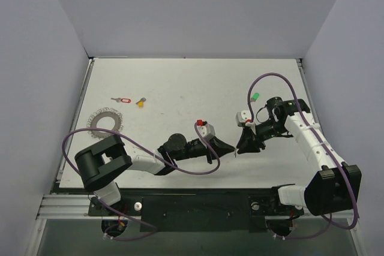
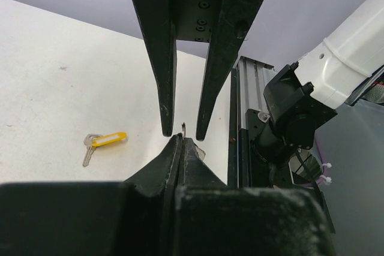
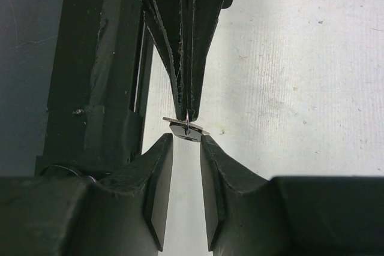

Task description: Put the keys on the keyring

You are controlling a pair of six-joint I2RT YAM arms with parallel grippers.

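Right wrist: left end effector pinches a small key. Slide your half-open right end effector slowly toward 12 o'clock.

You had the left arm stretched low and out toward the right, with the left gripper fully closed and its fingertips pressed together. You had the right arm bent at the elbow, its wrist angled down and to the left. The right gripper met the left one tip to tip. Its jaws were parted, with one finger on either side of the closed tips.
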